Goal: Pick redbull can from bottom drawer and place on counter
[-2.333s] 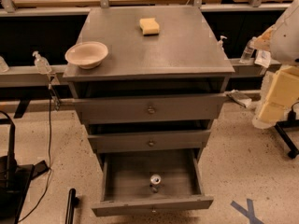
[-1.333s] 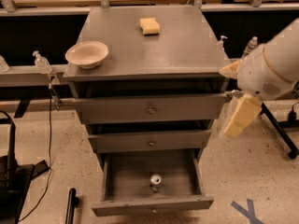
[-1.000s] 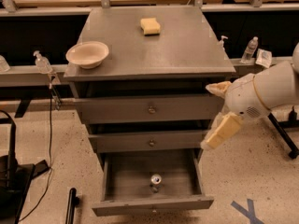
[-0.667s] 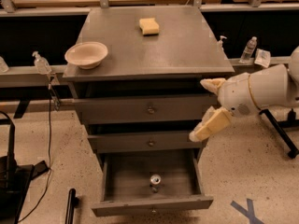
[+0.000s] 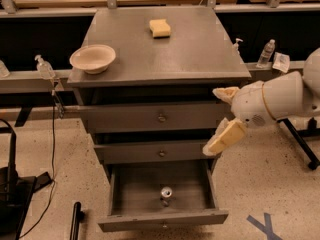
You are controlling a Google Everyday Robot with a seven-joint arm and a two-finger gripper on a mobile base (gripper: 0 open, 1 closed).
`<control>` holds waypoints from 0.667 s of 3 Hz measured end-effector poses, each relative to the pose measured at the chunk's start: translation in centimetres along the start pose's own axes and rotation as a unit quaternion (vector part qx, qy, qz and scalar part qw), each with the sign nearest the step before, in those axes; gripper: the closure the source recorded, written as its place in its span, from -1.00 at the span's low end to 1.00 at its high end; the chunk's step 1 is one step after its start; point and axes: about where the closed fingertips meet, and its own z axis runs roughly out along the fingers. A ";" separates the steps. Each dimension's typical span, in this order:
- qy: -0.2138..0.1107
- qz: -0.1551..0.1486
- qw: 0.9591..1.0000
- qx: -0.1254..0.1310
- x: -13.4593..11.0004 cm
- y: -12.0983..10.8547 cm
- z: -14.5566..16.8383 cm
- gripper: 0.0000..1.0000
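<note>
The redbull can (image 5: 166,193) stands upright in the middle of the open bottom drawer (image 5: 162,219), its shiny lid facing up. The drawer is pulled out at the foot of the grey cabinet. The counter (image 5: 165,54) is the cabinet's flat grey top. My gripper (image 5: 221,118) hangs on the white arm at the cabinet's right front, level with the two upper drawer fronts, above and to the right of the can. Its two cream fingers (image 5: 225,138) are spread apart and hold nothing.
A tan bowl (image 5: 93,59) sits at the counter's left front and a yellow sponge (image 5: 160,28) at its back middle. Clear plastic bottles (image 5: 44,66) (image 5: 268,53) stand on rails either side. A black stand (image 5: 10,194) is on the floor at left.
My arm has swung in from the right edge, moving left and down to the cabinet's right front. The can, drawer, bowl and sponge have not moved.
</note>
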 end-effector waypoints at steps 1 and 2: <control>-0.037 -0.013 0.999 -0.003 2.4 -1.2 3.7 -1.00; -0.083 -0.023 0.996 0.001 7.4 -1.4 8.6 -1.00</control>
